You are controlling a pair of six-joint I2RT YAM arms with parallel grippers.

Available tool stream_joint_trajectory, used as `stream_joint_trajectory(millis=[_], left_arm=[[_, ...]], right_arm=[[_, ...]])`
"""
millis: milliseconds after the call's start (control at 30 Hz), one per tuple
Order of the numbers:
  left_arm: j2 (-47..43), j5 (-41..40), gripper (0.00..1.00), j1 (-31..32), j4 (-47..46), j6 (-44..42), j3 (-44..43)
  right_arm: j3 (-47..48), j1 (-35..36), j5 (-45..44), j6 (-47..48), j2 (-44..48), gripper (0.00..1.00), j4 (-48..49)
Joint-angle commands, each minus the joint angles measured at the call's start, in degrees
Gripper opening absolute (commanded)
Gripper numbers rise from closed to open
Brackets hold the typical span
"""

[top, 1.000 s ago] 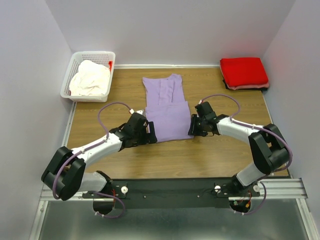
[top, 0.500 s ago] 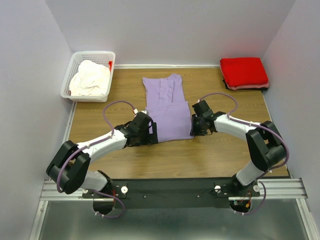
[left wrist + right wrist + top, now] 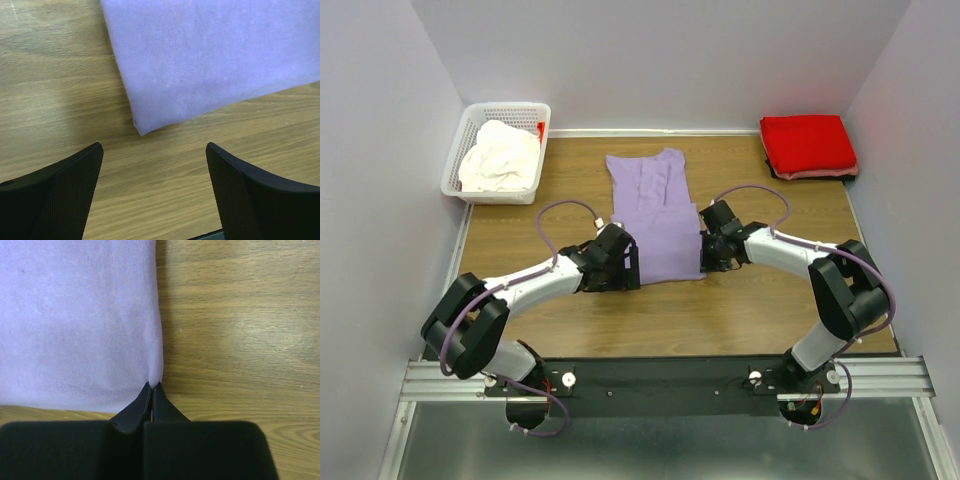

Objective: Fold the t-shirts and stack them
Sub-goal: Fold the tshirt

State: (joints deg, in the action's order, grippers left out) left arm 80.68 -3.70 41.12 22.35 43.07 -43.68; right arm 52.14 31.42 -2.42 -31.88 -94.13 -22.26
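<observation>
Both arms have edged in on the lavender-purple cloth t-shirt [image 3: 655,215]. The right tool [image 3: 152,386] apparently pinches its edge, and the left tool [image 3: 154,147] gapes wide at the near corner, so a fold looks close.

Colours on the brown wood-grain table [image 3: 750,310]
Plain lavender t-shirt [image 3: 655,215], bright red t-shirt [image 3: 808,143], cream-white t-shirt [image 3: 500,158], white lattice basket [image 3: 506,108]
</observation>
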Motion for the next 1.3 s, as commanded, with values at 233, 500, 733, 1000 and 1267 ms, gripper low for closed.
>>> stream_joint_trajectory(millis=[233,500,733,1000,1267], left_arm=[[6.1,-9.0,0.84,1.3,6.2,2.2,-6.4],[10.3,-11.2,0.76,1.3,6.3,2.1,-7.7],[12.3,-9.1,0.67,1.6,5.0,1.6,-6.9],[15.6,-8.0,0.43,2.1,4.5,1.1,-6.2],[16.3,-9.2,0.09,3.1,5.2,1.5,-6.5]], right_arm=[[-1.5,1.5,-1.2,1.7,-4.4,0.01,-6.4],[-2.2,1.6,-1.1,2.1,-4.6,0.00,-6.0],[-2.7,1.6,-1.0,1.9,-4.6,0.00,-6.0],[-2.3,1.6,-0.7,1.7,-4.7,0.01,-6.0],[-2.7,1.6,-1.0,1.4,-3.6,0.00,-5.9]])
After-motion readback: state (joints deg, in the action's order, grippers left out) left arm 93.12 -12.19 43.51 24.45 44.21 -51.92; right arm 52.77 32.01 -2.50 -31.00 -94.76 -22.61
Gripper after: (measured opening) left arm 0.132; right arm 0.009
